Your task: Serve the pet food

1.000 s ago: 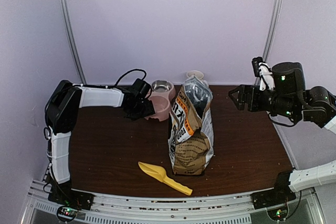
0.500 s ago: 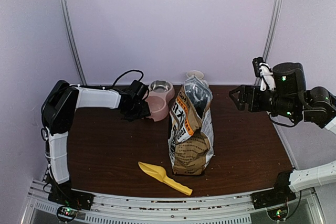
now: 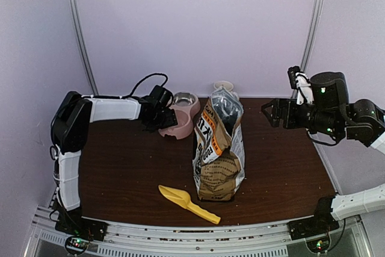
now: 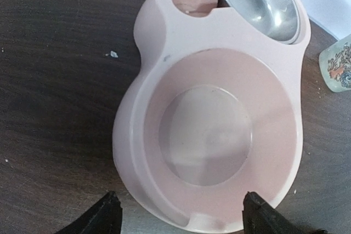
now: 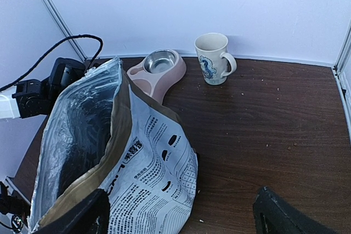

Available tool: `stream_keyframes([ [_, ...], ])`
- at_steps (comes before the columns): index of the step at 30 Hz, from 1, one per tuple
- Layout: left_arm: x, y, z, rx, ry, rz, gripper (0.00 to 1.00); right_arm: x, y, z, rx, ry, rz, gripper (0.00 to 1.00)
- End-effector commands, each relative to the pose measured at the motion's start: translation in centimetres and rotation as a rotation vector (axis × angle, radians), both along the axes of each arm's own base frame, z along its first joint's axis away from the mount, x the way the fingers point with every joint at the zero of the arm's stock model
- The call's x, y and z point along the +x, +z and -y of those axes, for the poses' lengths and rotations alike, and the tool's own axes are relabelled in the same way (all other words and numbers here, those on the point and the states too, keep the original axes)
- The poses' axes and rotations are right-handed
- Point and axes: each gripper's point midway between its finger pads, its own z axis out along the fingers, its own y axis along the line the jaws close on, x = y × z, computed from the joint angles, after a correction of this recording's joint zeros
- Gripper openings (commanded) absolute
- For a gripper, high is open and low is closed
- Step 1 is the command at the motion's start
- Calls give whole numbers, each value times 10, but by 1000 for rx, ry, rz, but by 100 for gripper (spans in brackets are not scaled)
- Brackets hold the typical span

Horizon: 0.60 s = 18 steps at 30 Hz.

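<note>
left gripper (image 4: 178,215) sits jaws apart astride the near rim of the pink feeder (image 4: 137,108), right gripper (image 5: 181,212) spread wide and empty, pet food presumably unseen inside the bag (image 5: 153,157), so clamp the rim squarely and drag slowly without tipping.

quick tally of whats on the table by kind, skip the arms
pink double feeder: 1
steel bowl seated in the feeder: 1
mug: 1
printed bag, standing open: 1
yellow scoop: 1
total: 5
</note>
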Motion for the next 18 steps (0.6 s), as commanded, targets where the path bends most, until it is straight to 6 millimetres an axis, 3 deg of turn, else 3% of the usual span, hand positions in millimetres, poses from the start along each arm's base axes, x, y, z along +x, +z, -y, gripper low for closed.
stream_keyframes([
  [1,0,-21,-8,28,11,-51,77,1,3,4,6,-20,-3,92],
  [10,-6,-30,-29,105,51,-64,63,1,2,4,5,-23,-5,92],
  [18,-21,-24,-63,136,109,-53,54,2,1,0,8,-15,-11,92],
])
